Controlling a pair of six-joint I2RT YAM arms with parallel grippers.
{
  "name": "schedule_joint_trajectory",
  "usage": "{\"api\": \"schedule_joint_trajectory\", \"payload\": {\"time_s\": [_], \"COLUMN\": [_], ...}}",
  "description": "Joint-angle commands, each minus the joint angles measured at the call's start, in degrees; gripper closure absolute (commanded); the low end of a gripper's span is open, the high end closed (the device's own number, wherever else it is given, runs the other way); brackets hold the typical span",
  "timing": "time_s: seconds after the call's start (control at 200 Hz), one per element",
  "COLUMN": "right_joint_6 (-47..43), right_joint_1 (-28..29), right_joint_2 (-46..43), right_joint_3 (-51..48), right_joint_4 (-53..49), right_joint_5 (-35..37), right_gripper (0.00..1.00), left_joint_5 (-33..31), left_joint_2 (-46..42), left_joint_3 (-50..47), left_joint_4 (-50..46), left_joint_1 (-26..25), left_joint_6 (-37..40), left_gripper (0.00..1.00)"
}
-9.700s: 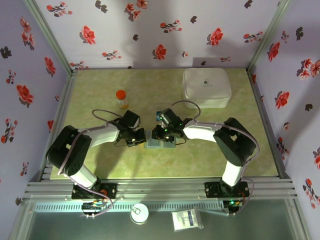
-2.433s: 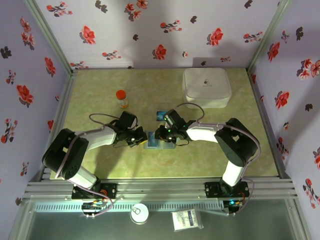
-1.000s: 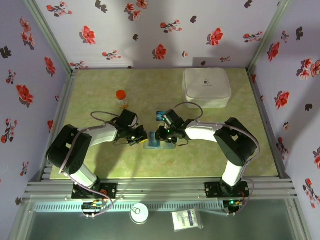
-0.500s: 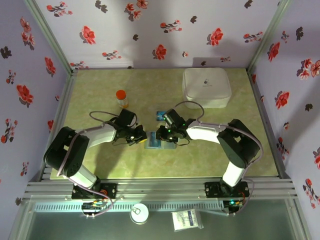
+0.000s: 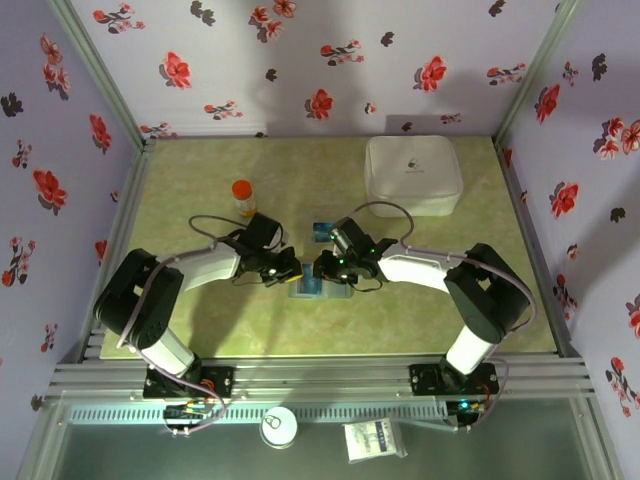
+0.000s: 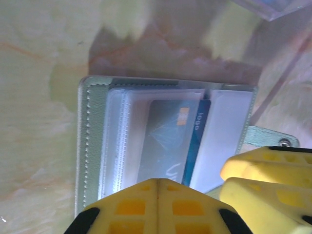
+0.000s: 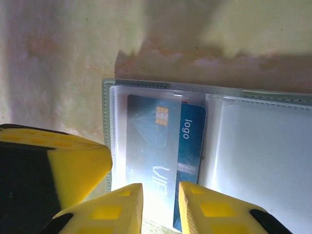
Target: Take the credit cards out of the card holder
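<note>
The grey-green card holder [image 5: 308, 286] lies open on the table between both grippers. Its clear sleeves [image 6: 127, 141] hold a blue-teal credit card [image 7: 161, 141] marked "logo" and "VIP", partly slid out of its pocket. A sliver of red [image 7: 183, 102] peeks out behind that card's top edge. My left gripper [image 6: 158, 181] is shut, its tip over the holder's [image 6: 92, 146] near edge. My right gripper [image 7: 160, 195] stands a little open, one finger over the sleeved part of the blue card, the other at its bare edge. The left gripper's finger [image 7: 73, 168] sits beside the holder's [image 7: 108, 97] left rim.
A small dark-blue card [image 5: 322, 231] lies on the table just behind the right gripper [image 5: 322, 268]. An orange-capped bottle [image 5: 243, 197] stands at the back left. A large white rounded case [image 5: 413, 175] sits at the back right. Walls enclose the table.
The left gripper has edged right, closer to the holder. The right arm's elbow has swung a little to the right. The holder stays in place.
</note>
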Motion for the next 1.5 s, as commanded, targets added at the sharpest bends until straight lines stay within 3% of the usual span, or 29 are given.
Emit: {"api": "schedule_joint_trajectory", "payload": {"time_s": [0.0,0.52,0.75,1.08,1.495], "right_joint_6": [1.47,0.95,2.51,2.5,-2.19], "right_joint_1": [0.47,0.34,0.34,0.38,0.36], "right_joint_2": [0.82,2.28,2.99,5.17,3.77], "right_joint_3": [-0.97,-0.93,-1.63,-1.23,1.7], "right_joint_4": [2.0,-0.95,5.39,4.86,-3.97], "right_joint_5": [-0.88,0.94,-4.11,-4.69,1.64], "right_gripper": [0.74,0.76,0.79,0.79,0.79], "left_joint_5": [-1.11,-2.38,-2.34,-2.43,-2.4], "left_joint_2": [1.5,3.22,3.18,3.09,3.09], "left_joint_3": [0.52,0.08,0.17,0.17,0.46], "left_joint_4": [-1.3,-2.8,-3.07,-3.16,-3.51], "left_joint_1": [-0.13,-0.14,-0.04,0.05,0.18], "left_joint_6": [1.39,2.4,2.58,2.62,2.83], "left_gripper": [1.0,1.0,1.0,1.0,1.0]}}
